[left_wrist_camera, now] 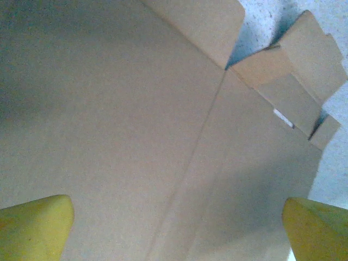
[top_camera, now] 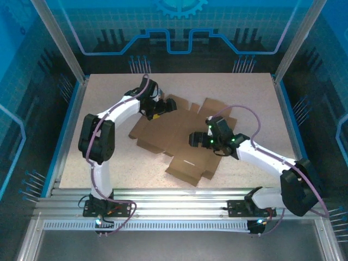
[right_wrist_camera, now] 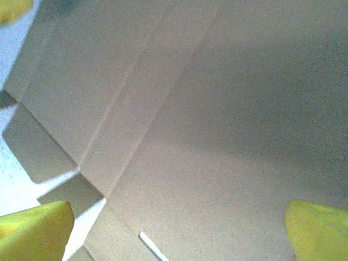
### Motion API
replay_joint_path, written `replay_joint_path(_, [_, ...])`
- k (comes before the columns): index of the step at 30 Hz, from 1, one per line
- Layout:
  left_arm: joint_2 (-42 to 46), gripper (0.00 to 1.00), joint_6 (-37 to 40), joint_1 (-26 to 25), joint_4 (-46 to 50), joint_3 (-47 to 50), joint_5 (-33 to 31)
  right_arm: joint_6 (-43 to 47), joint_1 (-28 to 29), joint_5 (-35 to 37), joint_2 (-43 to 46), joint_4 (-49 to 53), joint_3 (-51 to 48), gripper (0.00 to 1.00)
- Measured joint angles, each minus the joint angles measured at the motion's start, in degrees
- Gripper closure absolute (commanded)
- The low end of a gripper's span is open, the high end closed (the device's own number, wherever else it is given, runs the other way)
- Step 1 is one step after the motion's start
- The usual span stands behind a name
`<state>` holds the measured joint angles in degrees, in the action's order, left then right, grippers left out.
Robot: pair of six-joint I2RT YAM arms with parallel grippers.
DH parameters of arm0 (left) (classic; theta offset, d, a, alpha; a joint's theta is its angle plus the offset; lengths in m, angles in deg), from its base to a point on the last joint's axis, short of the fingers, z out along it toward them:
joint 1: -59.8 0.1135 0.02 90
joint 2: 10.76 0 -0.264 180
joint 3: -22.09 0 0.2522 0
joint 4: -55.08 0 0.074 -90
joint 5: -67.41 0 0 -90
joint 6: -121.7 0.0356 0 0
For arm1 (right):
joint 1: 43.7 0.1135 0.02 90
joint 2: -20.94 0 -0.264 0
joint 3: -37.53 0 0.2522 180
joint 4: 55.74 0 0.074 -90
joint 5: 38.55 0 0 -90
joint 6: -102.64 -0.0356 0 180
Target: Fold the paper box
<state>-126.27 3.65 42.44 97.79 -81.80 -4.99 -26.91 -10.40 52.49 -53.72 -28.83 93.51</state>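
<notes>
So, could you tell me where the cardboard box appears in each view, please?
Top view: the box lies flat at mid-table.
Left wrist: the box is close under the camera, flaps at upper right.
Right wrist: the box is close under the camera, flaps at left.
Shared landmark: the pale speckled table beside the flaps.

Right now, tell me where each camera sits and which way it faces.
Top external: above and behind the arm bases, looking down on the table and flat paper box; both arms show.
Left wrist: on the left gripper, facing down at the box; yellow fingertips spread.
Right wrist: on the right gripper, likewise.
Shared: both wrist views see the box's creases.
</notes>
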Motion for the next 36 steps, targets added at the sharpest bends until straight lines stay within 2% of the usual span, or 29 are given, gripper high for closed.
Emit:
replay_joint_path(9, [-11.39, 0.01, 3.67, 0.00, 4.85, -13.55, -2.84, -4.39, 6.73, -0.26, -1.25, 1.33, -3.02, 0.00])
replay_joint_path(13, [-14.14, 0.01, 4.90, -0.04, 6.91, -16.46, -4.31, -5.77, 6.88, -0.26, -3.58, 0.48, -3.69, 0.00])
replay_joint_path(19, [-15.17, 0.00, 5.73, -0.04, 9.38, -15.76, -6.49, -6.58, 5.01, -1.81, -6.84, -0.81, -4.44, 0.00])
replay_joint_path(26, [-9.03, 0.01, 4.98, 0.13, 5.77, -4.68, -7.32, -4.26, -3.96, -4.70, -11.87, -1.09, -0.31, 0.00])
replay_joint_path(31, [0.13, 0.01, 1.49, 0.31, 1.97, 9.44, -7.15, -0.63, -10.19, -4.66, -21.27, 0.13, 9.81, 0.00])
replay_joint_path(36, [8.72, 0.01, -3.58, -2.36, -1.29, 21.75, -6.49, 2.21, -12.57, -3.76, -32.00, 1.03, 23.15, 0.00])
